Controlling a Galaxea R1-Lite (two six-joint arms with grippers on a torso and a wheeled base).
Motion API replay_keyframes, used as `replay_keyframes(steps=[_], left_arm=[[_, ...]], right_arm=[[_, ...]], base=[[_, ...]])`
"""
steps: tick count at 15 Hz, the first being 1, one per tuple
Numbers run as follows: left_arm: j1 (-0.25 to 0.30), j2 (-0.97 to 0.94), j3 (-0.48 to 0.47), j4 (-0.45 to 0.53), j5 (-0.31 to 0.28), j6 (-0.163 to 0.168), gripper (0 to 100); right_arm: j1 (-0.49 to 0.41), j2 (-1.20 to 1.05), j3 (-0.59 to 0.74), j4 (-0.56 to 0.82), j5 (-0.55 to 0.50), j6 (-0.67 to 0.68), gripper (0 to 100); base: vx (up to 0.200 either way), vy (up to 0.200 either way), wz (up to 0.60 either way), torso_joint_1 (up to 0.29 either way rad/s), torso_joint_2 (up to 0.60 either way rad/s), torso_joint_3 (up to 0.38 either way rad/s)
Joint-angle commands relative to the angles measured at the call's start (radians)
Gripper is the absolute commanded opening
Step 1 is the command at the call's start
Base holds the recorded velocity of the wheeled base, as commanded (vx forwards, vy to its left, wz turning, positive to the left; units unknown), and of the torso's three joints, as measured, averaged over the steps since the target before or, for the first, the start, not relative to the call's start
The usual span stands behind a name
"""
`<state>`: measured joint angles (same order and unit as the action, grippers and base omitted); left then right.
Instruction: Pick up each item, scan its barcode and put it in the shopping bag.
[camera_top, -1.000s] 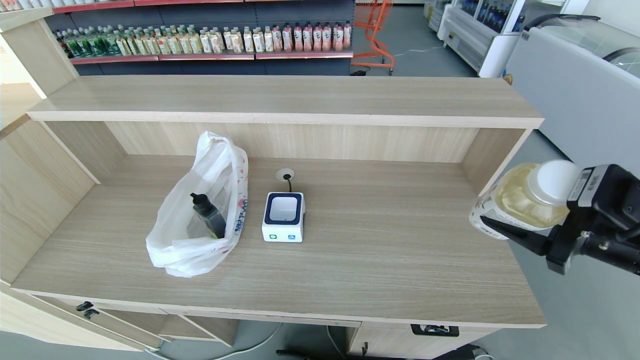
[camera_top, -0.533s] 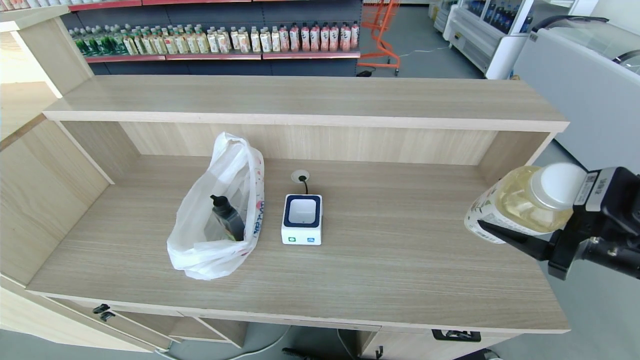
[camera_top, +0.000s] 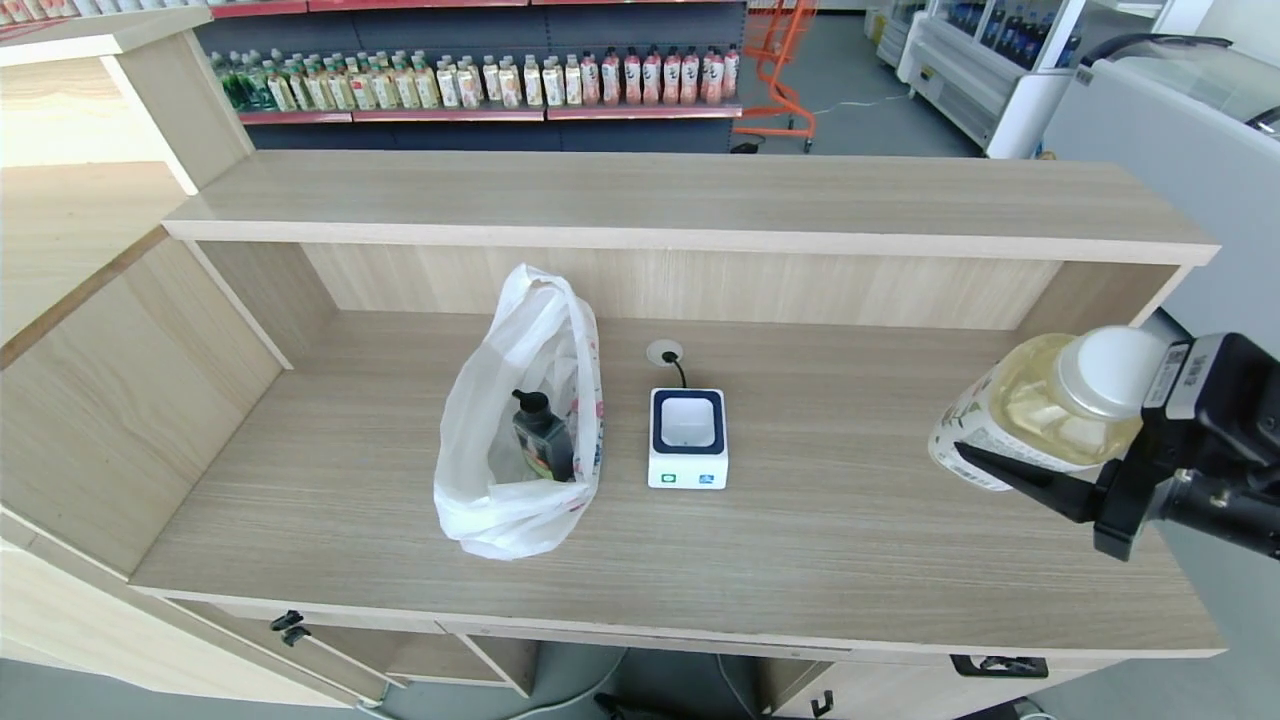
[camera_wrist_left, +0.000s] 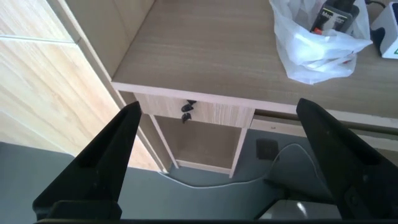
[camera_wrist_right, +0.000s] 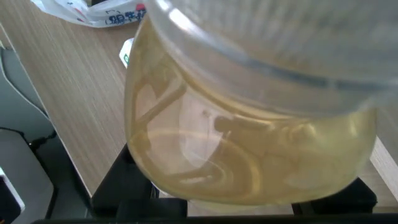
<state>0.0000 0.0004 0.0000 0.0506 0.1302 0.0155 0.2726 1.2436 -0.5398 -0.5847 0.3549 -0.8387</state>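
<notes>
Over the right end of a shop's wooden counter (camera_top: 850, 540), the right pincer (camera_top: 1010, 465) pinches a white-capped bottle (camera_top: 1030, 410) of pale yellow drink; its label is unreadable. The white shopping bag (camera_top: 500, 490) holds a dark pump bottle (camera_top: 542, 435), just beside the scanner (camera_top: 687, 438). The left pincer (camera_wrist_left: 219, 109) is spread.

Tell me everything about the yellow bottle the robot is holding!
The bottle looks like clear plastic, round and chubby, full of pale yellow liquid. It has a wide white cap and a white printed label around its lower part. It is tilted, with the cap end pointing back towards the robot. The right gripper is shut on it, with a black finger along its side, holding it in the air at the right end of the counter. Nothing else touches it.
</notes>
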Motion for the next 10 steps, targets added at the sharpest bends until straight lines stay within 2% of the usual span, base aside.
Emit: replay_keyframes(steps=[1,4,10], left_arm=[[0.0,0.0,0.0,0.0,0.0,0.0,100],[0.0,0.0,0.0,0.0,0.0,0.001,100],[0.0,0.0,0.0,0.0,0.0,0.001,100]], right_arm=[[0.0,0.008,0.0,-0.003,0.003,0.0,0],[0.0,0.014,0.004,-0.001,0.056,0.0,0],[0.0,0.079,-0.023,-0.004,0.151,-0.002,0]], base=[[0.0,0.0,0.0,0.0,0.0,0.0],[0.0,0.0,0.0,0.0,0.0,0.0],[0.2,0.0,0.0,0.001,0.0,0.004]])
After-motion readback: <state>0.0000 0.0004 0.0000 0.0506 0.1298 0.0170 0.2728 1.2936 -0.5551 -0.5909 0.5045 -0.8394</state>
